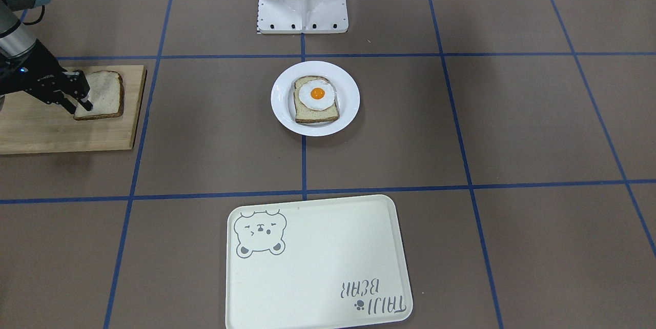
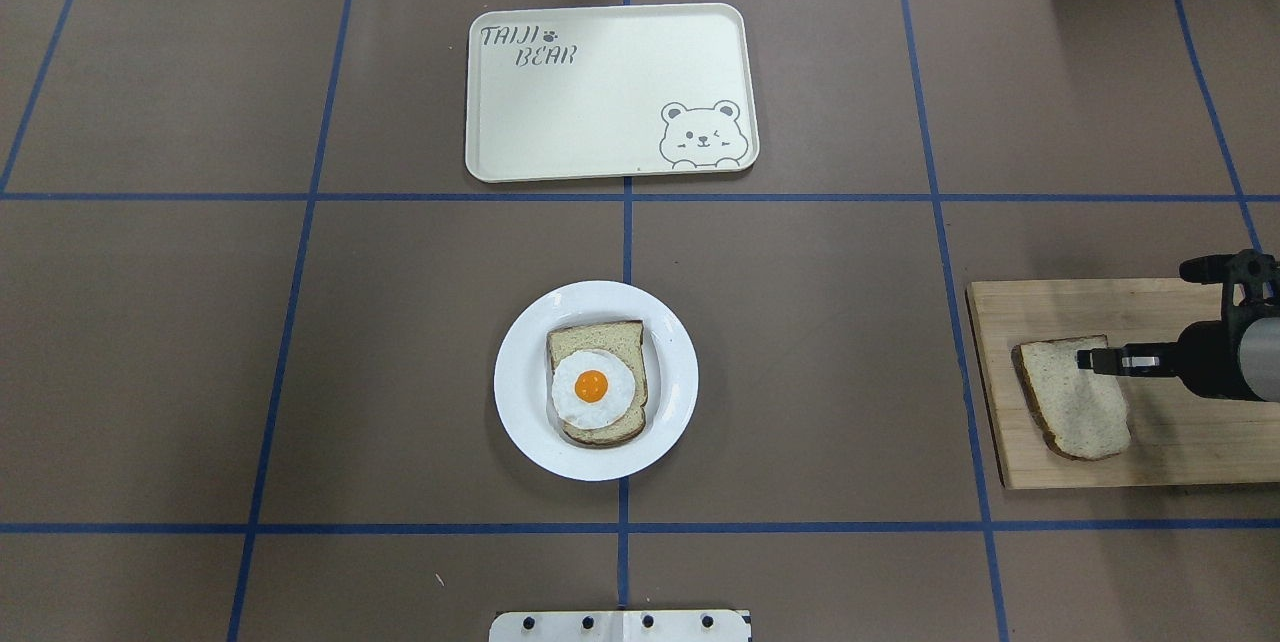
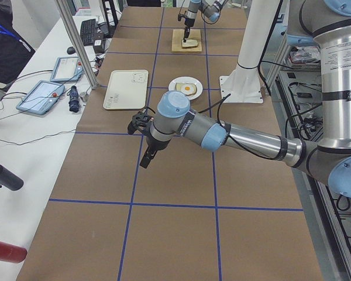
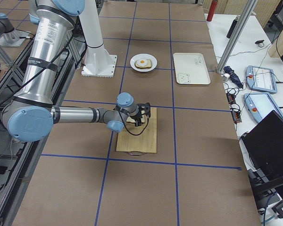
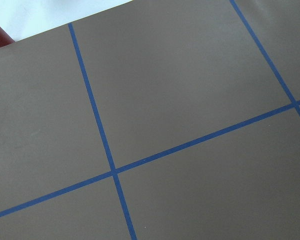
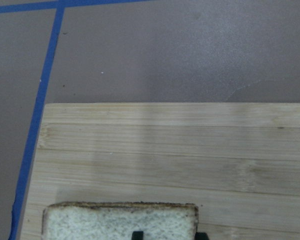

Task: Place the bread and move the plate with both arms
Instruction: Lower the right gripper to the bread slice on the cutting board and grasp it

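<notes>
Bread (image 2: 1075, 402) lying flat on wooden board (image 2: 1180, 452), right side of table (image 2: 800, 372), well apart from plate (image 2: 520, 422) sitting at centre. Likely handling light, soft, easily torn; pinching gently at crust edge looking safest. Right gripper (image 2: 1088, 359) angling down at slice's far edge, fingers (image 2: 1112, 359) standing apart, tips at crumb, seemingly not squeezing yet. Left gripper (image 3: 145, 161) hanging over table off to left; spread or pressed together, cannot tell.

Two slices: bread (image 2: 1075, 400), egg-topped slice (image 2: 590, 337). One plate (image 2: 515, 392), tray (image 2: 600, 102), board (image 2: 1200, 452). Two arms: left arm (image 3: 245, 137), right arm (image 4: 80, 114).
</notes>
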